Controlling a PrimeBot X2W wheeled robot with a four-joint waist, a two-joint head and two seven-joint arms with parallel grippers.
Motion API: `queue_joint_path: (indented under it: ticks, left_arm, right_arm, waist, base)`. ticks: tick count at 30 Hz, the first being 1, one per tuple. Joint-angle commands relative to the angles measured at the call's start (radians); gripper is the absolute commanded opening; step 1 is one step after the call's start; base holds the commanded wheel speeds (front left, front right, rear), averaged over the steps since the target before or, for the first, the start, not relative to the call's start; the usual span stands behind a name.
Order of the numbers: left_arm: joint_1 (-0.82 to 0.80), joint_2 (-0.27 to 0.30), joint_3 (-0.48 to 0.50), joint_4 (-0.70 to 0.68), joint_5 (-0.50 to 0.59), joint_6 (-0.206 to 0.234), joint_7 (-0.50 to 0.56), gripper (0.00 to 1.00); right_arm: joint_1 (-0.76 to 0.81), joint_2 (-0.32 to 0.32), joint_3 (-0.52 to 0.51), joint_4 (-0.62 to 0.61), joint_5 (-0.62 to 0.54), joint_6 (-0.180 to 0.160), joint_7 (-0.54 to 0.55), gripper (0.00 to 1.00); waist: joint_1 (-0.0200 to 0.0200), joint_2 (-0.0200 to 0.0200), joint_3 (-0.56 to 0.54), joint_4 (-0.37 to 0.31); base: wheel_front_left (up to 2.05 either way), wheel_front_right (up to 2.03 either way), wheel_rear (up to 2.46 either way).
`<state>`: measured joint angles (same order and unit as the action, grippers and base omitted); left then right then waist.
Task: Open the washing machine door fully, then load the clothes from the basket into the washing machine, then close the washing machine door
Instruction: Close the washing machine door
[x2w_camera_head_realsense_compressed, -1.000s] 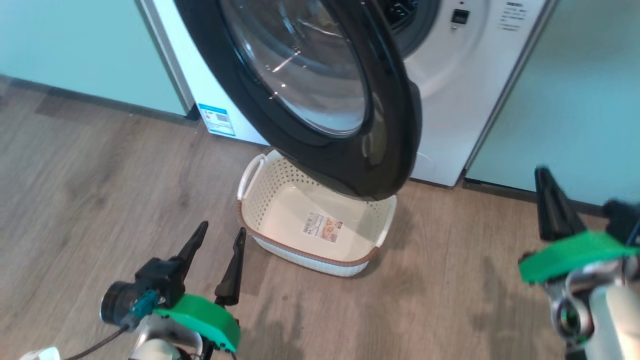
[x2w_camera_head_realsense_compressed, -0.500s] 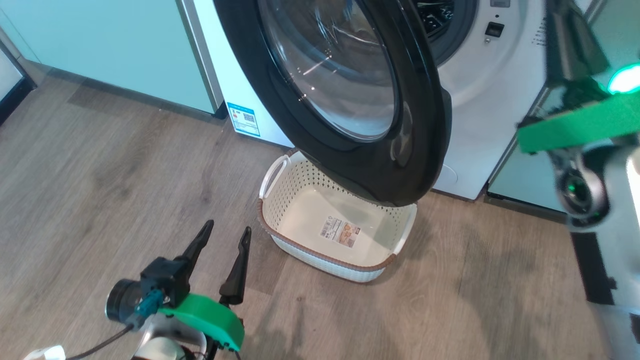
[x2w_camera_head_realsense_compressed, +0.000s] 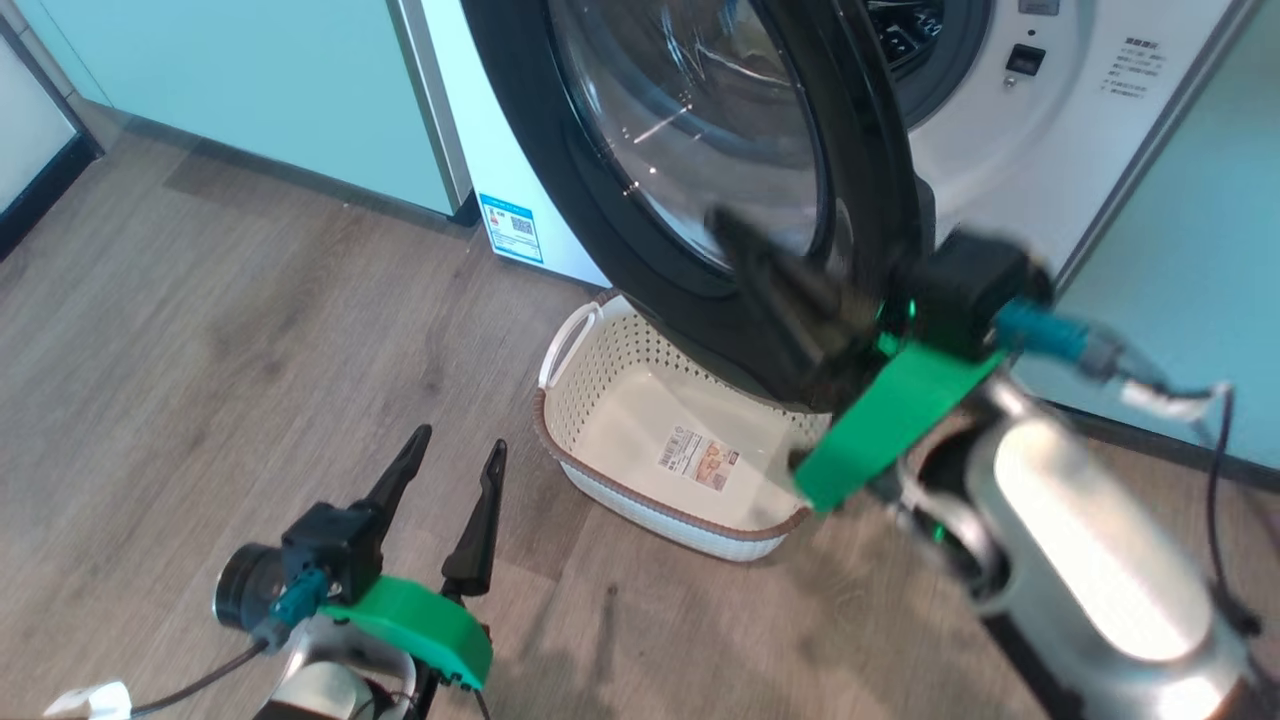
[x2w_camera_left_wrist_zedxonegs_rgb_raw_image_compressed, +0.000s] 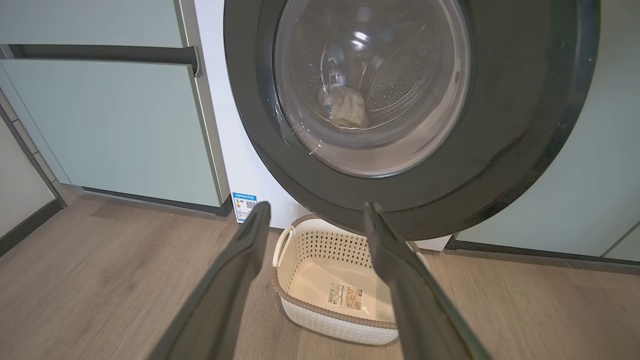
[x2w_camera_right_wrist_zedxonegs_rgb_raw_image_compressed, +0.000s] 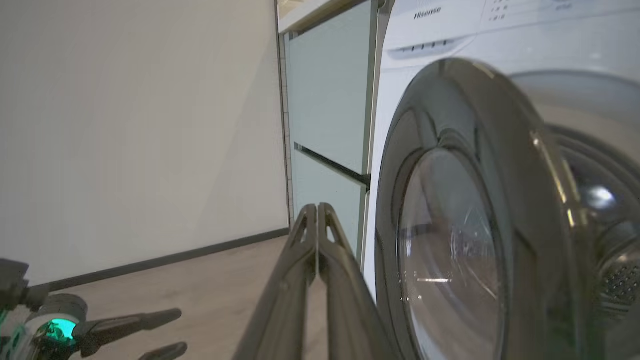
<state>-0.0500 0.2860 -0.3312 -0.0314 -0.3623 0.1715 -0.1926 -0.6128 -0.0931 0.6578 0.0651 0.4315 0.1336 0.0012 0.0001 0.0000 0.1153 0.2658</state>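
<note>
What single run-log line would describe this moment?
door: open | basket: empty | clothes: inside washing machine | left end effector: open | right end effector: shut, near door rim

Body of the washing machine (x2w_camera_head_realsense_compressed: 1000, 170): white, with a grey ring at the opening. Its drum (x2w_camera_left_wrist_zedxonegs_rgb_raw_image_compressed: 405, 85): steel, dotted with holes.
The washing machine door (x2w_camera_head_realsense_compressed: 700, 120): glossy black rim, clear glass.
The clothes (x2w_camera_left_wrist_zedxonegs_rgb_raw_image_compressed: 345, 107) behind the glass: pale cream-yellow, print unreadable.
The basket (x2w_camera_head_realsense_compressed: 610, 350): cream, rows of small holes, brown woven-look rim, white handles, white-and-tan label.
The sticker (x2w_camera_head_realsense_compressed: 511, 228): blue and white.
The cabinet panels (x2w_camera_head_realsense_compressed: 250, 80): pale green.
The floor (x2w_camera_head_realsense_compressed: 200, 330): grey-brown wood grain.
The left gripper (x2w_camera_head_realsense_compressed: 460, 438) and right gripper (x2w_camera_right_wrist_zedxonegs_rgb_raw_image_compressed: 317, 206): dark fingers, bright green at the wrist.
</note>
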Motion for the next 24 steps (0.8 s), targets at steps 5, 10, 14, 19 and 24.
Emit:
queue_joint_path:
  ticks: [5,10,14,19,24]
  left_arm:
    - [-0.057,0.012,0.034,-0.033,-0.007,0.007,-0.015,1.00]
    - [-0.067,0.008,0.032,-0.032,-0.011,0.004,-0.021,1.00]
    - [-0.075,0.006,0.029,-0.023,-0.012,0.002,-0.025,1.00]
    - [-0.085,0.002,0.025,-0.017,-0.010,0.002,-0.032,1.00]
    - [-0.096,0.002,0.026,-0.014,-0.006,0.006,-0.038,1.00]
  right_arm:
    - [0.053,-0.013,0.040,0.037,0.028,-0.003,0.010,0.00]
    - [0.050,-0.022,0.023,0.105,0.026,-0.003,0.000,0.00]
    - [0.032,-0.019,-0.006,0.172,0.025,-0.003,-0.014,0.00]
    - [0.005,-0.014,-0.041,0.233,0.024,-0.003,-0.033,0.00]
    - [-0.023,-0.015,-0.062,0.277,0.022,-0.003,-0.042,0.00]
  waist:
    - [-0.0001,0.0000,0.017,0.002]
    - [-0.0001,0.0000,0.028,0.003]
    - [-0.0001,0.0000,0.034,0.003]
    - [-0.0001,0.0000,0.044,0.002]
    - [-0.0001,0.0000,0.054,-0.002]
  base:
    - [0.00,0.00,0.00]
    - [0.00,0.00,0.00]
    - [0.00,0.00,0.00]
    - [0.00,0.00,0.00]
    - [0.00,0.00,0.00]
